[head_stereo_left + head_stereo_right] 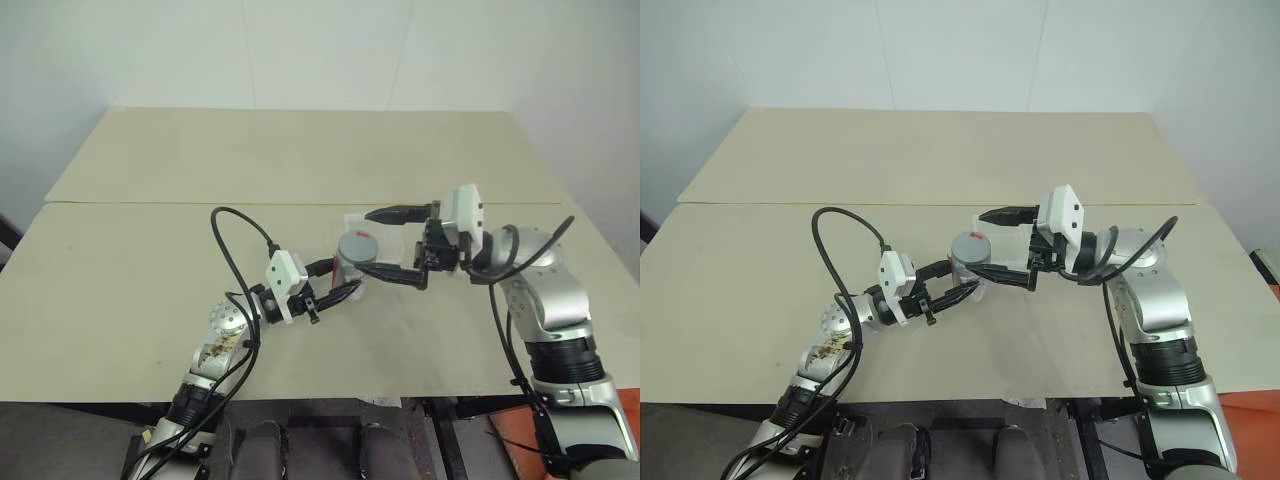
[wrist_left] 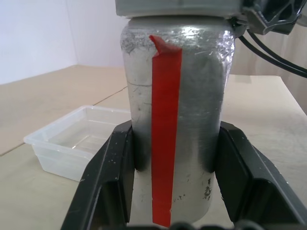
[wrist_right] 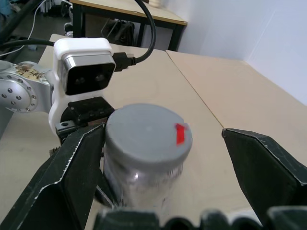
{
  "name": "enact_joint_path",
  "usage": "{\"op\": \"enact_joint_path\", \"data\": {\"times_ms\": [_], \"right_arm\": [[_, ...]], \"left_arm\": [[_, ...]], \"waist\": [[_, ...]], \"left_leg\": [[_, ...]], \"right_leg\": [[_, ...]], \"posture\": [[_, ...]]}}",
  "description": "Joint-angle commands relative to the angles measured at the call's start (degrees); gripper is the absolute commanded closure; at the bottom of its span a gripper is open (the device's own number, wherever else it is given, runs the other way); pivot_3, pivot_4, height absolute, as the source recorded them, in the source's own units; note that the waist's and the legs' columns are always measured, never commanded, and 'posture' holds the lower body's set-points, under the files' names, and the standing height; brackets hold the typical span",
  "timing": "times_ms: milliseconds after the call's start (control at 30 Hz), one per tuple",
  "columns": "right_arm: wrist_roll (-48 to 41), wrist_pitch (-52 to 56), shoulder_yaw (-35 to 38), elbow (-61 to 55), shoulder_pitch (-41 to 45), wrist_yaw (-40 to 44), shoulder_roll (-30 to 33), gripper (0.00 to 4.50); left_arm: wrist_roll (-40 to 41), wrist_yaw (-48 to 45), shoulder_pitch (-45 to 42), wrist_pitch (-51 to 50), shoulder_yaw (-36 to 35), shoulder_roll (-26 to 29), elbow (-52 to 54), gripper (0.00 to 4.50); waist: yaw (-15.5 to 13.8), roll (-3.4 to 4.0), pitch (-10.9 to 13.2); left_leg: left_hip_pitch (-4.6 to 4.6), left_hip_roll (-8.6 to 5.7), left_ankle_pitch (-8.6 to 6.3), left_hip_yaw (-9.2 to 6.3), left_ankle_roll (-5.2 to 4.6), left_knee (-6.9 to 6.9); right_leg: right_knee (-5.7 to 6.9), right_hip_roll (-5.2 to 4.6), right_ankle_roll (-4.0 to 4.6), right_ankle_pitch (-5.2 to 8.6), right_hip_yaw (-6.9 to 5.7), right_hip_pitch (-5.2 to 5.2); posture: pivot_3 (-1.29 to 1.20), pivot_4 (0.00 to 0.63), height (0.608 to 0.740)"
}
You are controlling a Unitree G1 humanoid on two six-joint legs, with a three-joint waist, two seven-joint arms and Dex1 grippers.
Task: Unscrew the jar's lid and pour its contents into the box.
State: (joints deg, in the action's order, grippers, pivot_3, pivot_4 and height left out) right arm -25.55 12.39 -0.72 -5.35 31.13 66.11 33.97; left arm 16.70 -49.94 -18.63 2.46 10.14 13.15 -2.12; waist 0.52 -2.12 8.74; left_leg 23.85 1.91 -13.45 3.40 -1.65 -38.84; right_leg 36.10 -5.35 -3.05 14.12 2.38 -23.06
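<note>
The jar (image 2: 192, 120) is a silvery cylinder with a red tape strip (image 2: 165, 143) down its side. It stands upright over the middle of the table, and my left gripper (image 1: 345, 277) is shut on its lower body from the left. The grey lid (image 3: 144, 132), marked with a small red patch, sits on top of the jar. My right gripper (image 1: 366, 241) reaches in from the right and is open. Its fingers (image 3: 67, 177) stand to either side of the lid without touching it. The clear plastic box (image 2: 72, 143) rests on the table just behind the jar. The contents are hidden inside the jar.
The beige table (image 1: 150, 290) has a seam across it, with a second tabletop (image 1: 280, 150) behind and a white wall beyond. A black cable (image 1: 235, 250) loops up from my left wrist. The table's front edge runs just below both arms.
</note>
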Motion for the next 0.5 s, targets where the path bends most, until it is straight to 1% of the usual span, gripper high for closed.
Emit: {"op": "enact_joint_path", "data": {"times_ms": [33,300,500], "right_arm": [[-1.4,-0.6,3.0,-2.0,-0.3,-0.3,1.5,0.05],[-1.8,-1.0,4.0,-2.6,-2.2,0.4,3.5,0.05],[-4.8,1.6,4.4,-6.7,-3.9,1.3,4.9,0.05]], "left_arm": [[0.4,-0.7,-1.2,1.7,0.0,-0.5,0.8,2.47],[0.3,-1.1,-1.4,2.2,-0.2,-0.5,0.2,2.47],[0.2,-1.1,-1.3,2.5,-0.2,-0.5,0.0,2.47]], "waist": [[0.0,0.0,0.0],[0.0,0.0,0.0],[0.0,0.0,0.0]], "left_leg": [[0.0,0.0,0.0,0.0,0.0,0.0],[0.0,0.0,0.0,0.0,0.0,0.0],[0.0,0.0,0.0,0.0,0.0,0.0]], "right_leg": [[0.0,-0.01,0.0,0.0,0.0,0.0],[0.0,0.0,0.0,0.0,0.0,0.0],[0.0,0.01,0.0,0.0,0.01,0.0]], "posture": [[0.0,0.15,0.74],[0.0,0.15,0.74],[0.0,0.15,0.74]]}}
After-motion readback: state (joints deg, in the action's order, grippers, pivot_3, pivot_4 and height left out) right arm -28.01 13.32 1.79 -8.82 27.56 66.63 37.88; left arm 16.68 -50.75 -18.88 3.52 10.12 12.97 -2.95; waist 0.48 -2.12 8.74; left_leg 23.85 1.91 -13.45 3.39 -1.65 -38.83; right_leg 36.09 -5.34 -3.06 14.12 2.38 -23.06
